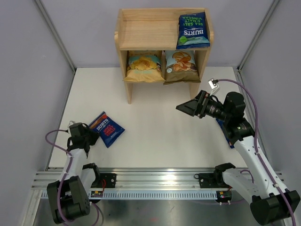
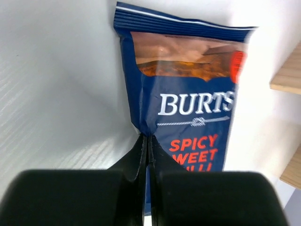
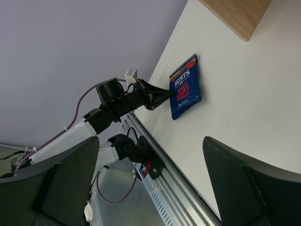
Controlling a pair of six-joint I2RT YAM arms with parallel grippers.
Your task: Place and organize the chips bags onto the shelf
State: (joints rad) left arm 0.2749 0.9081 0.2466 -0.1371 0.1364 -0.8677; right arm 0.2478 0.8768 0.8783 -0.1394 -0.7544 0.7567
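The shelf (image 1: 141,33) stands at the middle of the table's (image 1: 164,136) far edge. On its upper tier, at the right end, a green-lettered Burts bag (image 1: 193,30) leans against the back rail. On the lower tier the yellow bag (image 1: 143,66) stands at the left and the light-blue and brown bag (image 1: 181,66) just beside it at the right. A red-lettered Burts bag (image 1: 107,129), marked "Spicy Sweet", lies flat on the table near the near-left corner. The left tool (image 1: 94,136) is low at that bag's near-left edge, its fingers (image 2: 138,155) pressed together with the bag's rim pinched between them. The right tool (image 1: 184,107) hangs above the table towards the right edge, its fingers spread wide and holding nothing.
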